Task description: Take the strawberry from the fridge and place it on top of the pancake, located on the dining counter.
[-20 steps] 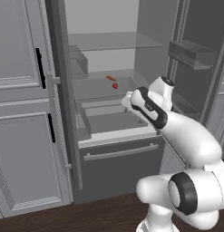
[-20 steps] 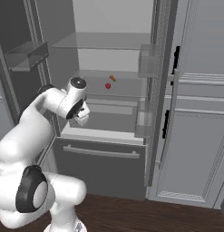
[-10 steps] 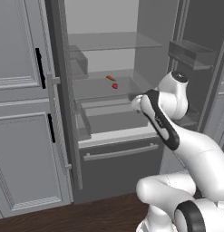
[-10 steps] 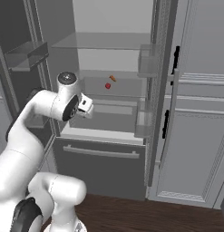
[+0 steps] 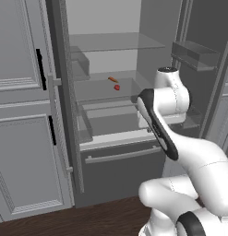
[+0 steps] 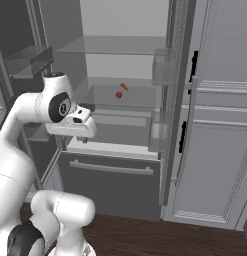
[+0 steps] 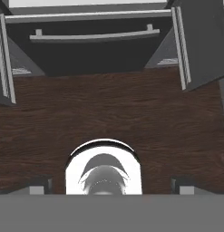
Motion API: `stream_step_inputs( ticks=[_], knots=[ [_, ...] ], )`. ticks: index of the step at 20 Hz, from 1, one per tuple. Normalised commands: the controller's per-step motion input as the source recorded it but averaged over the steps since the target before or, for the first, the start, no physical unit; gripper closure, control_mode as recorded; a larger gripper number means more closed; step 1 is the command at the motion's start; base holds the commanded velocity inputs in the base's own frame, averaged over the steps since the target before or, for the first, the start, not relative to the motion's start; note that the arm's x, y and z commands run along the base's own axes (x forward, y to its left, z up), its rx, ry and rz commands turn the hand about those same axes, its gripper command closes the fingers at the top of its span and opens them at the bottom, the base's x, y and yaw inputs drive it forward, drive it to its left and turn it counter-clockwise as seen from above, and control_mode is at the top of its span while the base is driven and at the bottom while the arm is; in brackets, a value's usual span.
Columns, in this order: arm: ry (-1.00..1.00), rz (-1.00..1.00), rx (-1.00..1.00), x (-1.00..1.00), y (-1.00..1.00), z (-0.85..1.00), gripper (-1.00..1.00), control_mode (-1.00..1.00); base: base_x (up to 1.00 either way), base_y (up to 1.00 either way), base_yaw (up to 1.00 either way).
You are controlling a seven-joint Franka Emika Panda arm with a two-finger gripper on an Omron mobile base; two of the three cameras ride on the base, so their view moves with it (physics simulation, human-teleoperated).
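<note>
Fridge (image 5: 120, 179): tall, dark grey, both French doors swung open, light-grey interior with glass shelves, bottom drawer shut behind its long bar handle (image 6: 111, 168). Strawberry (image 5: 117, 87): tiny bright-red fruit on the middle glass shelf, towards the back; also seen from the right side (image 6: 118, 94). Orange-red item (image 5: 113, 79): elongated, lying just behind the strawberry on the same shelf, near it but apart; too small to identify further. Door bins (image 5: 195, 54): translucent, contents, if any, hard to make out. Panelled light-grey cabinets (image 5: 23, 138): flank the fridge, partly cut off at the frame edges. Gripper (image 7: 111, 186): points down at the dark wood floor (image 7: 109, 113) in front of the fridge drawer; its two dark fingertips (image 7: 38, 185) sit at the far sides of the hand view, spread wide with nothing between them. In the left base view the white arm's own wrist and elbow cover the claw, so its fingers cannot be made out there. The hand is well short of the strawberry's shelf.
</note>
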Motion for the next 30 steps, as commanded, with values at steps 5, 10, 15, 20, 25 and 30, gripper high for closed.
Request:
stream_step_inputs(
  ticks=[5, 10, 15, 20, 25, 30],
  knots=[
    [-0.09, 0.0, 0.05, -0.87, -0.25, -0.1, -1.0, -1.0, 0.0, 0.0, 0.0],
    [-0.01, 0.0, 0.1, -0.11, -0.36, -0.22, -1.0, -1.0, 0.0, 0.0, 0.0],
    [0.0, 0.0, 0.01, -0.1, -0.01, -0.12, -1.0, -1.0, 0.0, 0.0, 0.0],
    [-0.03, 0.0, -0.04, 0.0, 0.1, -0.24, -1.0, -1.0, 0.0, 0.0, 0.0],
    [-0.07, 0.0, -0.03, 0.0, 0.01, -0.47, -1.0, -1.0, 0.0, 0.0, 0.0],
    [-0.22, 0.0, -0.02, 0.0, 0.01, -0.19, -1.0, -1.0, 0.0, 0.0, 0.0]
  ],
)
